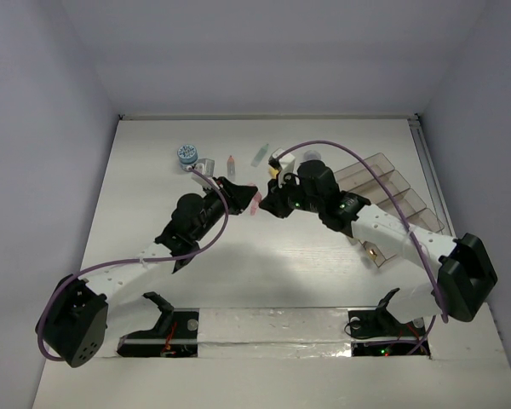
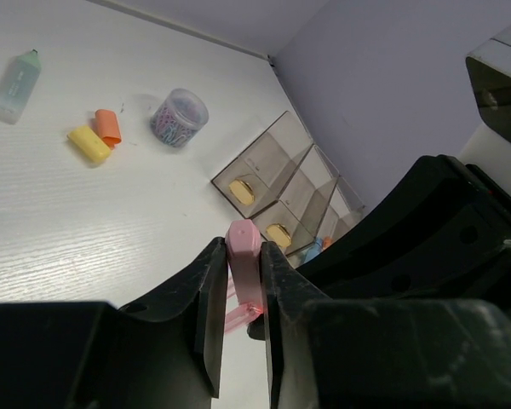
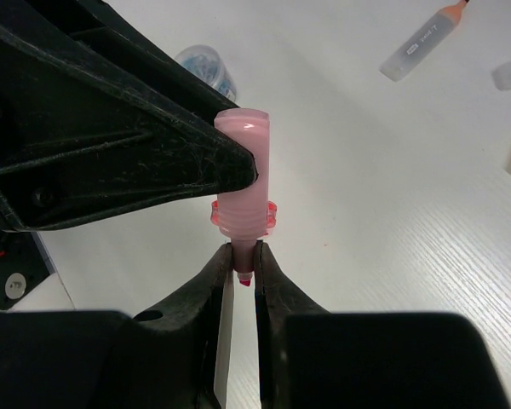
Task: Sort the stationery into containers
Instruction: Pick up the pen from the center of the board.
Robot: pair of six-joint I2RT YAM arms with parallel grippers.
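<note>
Pink pen (image 3: 243,170) gripped by left claw (image 2: 244,257), right claw (image 3: 243,257).

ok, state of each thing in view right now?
pink pen: gripped by both pincers.
left pincer: shut on the pink pen.
right pincer: shut on the pen's thin red end.
tray: upright, a few pieces in its compartments.
tub: upright, outside the tray.
green pen: lying flat, unsorted.
orange eraser and yellow eraser: lying side by side, touching, unsorted.
</note>
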